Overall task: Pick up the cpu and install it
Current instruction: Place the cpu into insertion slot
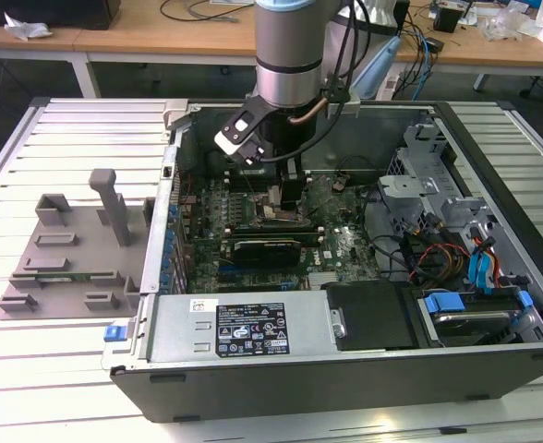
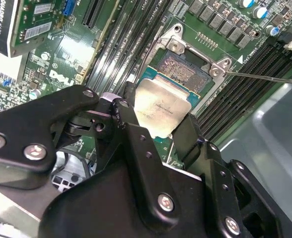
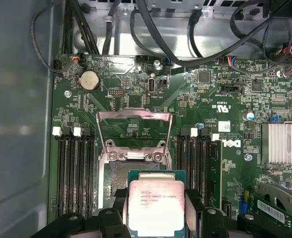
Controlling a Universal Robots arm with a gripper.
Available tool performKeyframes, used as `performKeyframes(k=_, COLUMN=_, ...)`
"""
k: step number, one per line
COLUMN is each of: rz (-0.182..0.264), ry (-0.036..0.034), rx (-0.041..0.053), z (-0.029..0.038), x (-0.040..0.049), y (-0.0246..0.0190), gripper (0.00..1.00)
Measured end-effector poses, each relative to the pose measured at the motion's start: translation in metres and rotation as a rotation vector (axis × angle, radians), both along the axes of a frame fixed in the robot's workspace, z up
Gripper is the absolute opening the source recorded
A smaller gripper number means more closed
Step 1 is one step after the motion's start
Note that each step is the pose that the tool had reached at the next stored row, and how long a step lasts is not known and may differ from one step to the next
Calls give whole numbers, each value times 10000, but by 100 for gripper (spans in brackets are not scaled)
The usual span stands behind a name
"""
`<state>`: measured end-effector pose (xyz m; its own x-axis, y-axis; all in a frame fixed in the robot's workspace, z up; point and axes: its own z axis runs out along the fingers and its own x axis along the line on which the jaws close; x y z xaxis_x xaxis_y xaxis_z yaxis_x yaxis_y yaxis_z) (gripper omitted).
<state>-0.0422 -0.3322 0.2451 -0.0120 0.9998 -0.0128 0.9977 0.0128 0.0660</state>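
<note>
Slatted metal bench (image 1: 41,369) and open computer case (image 1: 345,383) set the scene as the cpu (image 3: 157,208) is held by its opposite edges, the fingers of the gripper (image 2: 158,126) clamped on it, just above the motherboard (image 3: 210,94) and not yet seated. The carrying is judged nearly done and the placing step in hand: the chip is seen hanging partly over the open socket (image 2: 183,69), short of centred on it (silvery top plate up). A clean seating is judged to call for the chip's edges to be squared with the socket recess and for a level, gentle descent. The raised load plate (image 3: 133,130) just beyond and the memory slots (image 3: 71,168) flanking both sides are judged the closest obstructions; cables (image 3: 161,25) are draped farther back, well apart
</note>
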Motion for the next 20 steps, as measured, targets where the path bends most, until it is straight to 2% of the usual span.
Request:
performKeyframes(k=3, rz=-9, ry=-2, rx=8, z=-22, x=0, y=1, gripper=55)
performKeyframes(k=5, rz=27, ry=-64, rx=17, z=-65, x=0, y=7, gripper=55)
performKeyframes(k=7, rz=40, ry=-73, rx=16, z=-118, x=-2, y=11, gripper=55)
performKeyframes(k=11, rz=37, ry=-75, rx=19, z=-123, x=-2, y=16, gripper=55)
performKeyframes(k=14, rz=39, ry=-73, rx=16, z=-149, x=-9, y=52, gripper=55)
performKeyframes(k=20, rz=39, ry=-73, rx=16, z=-154, x=-10, y=57, gripper=55)
